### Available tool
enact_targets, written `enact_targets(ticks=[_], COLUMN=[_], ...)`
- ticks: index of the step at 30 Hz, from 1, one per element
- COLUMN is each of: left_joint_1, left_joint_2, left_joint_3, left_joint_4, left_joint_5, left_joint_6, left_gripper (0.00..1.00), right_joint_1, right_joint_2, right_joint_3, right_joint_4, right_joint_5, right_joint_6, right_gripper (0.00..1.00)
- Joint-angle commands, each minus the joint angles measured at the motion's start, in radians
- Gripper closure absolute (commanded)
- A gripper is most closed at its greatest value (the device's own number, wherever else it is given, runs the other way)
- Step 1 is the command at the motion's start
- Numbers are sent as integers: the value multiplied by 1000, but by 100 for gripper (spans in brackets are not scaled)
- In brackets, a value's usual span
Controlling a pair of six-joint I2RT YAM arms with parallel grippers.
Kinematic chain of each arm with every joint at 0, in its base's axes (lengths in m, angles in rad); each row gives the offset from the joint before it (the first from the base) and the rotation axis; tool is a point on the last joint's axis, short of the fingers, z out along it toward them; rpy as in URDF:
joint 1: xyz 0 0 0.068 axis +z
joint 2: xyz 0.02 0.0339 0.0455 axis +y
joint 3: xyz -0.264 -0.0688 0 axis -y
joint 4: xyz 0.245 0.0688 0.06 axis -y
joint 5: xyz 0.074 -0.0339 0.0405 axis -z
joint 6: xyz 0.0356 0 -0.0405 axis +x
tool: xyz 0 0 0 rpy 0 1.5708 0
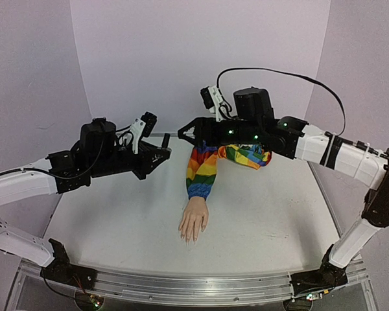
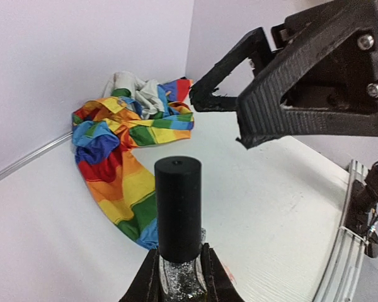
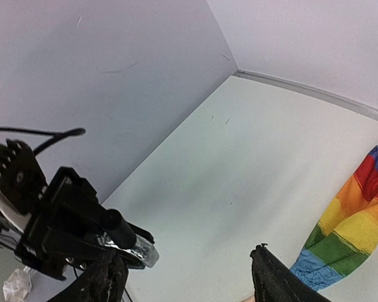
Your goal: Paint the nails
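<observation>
The mannequin hand lies palm down mid-table, fingers toward the near edge, its rainbow-striped sleeve running back to the wall. The nails are too small to make out. My left gripper is shut on a small glitter polish bottle with a tall black cap, held upright above the table, left of the sleeve. My right gripper is open and hovers just right of the cap, apart from it. In the right wrist view my right gripper faces the bottle.
Lilac walls enclose the table on the left, back and right. The sleeve's bunched end lies under my right arm near the back wall. A metal rail runs along the near edge.
</observation>
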Motion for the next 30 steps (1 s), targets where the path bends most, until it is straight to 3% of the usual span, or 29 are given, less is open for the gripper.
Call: enact_targets(ticks=[1,13,16,20,22,25,30], left_joint_1=[-9,-31,-31,-31,-28,6,114], left_joint_2=[24,38,40,37,29,0,-40], left_joint_3=[69,96,99,106,106,102,118], left_joint_4=[48,48,48,48,48,48,128], left_joint_5=[-177,-173,-169,-134,-90,142,761], left_joint_6=[48,30,19,11,5,-15,-61], left_gripper=[100,100,100,100,100,100,100], right_joint_1=[42,69,68,64,54,7,-44], right_joint_2=[70,238,244,224,199,166,128], right_joint_3=[161,327,322,295,257,208,138], right_joint_4=[-12,-48,-48,-46,-27,17,103], right_joint_5=[107,102,76,46,-18,-271,-1058], right_joint_6=[61,121,118,85,47,-38,-209], right_gripper=[32,56,68,100,100,100,100])
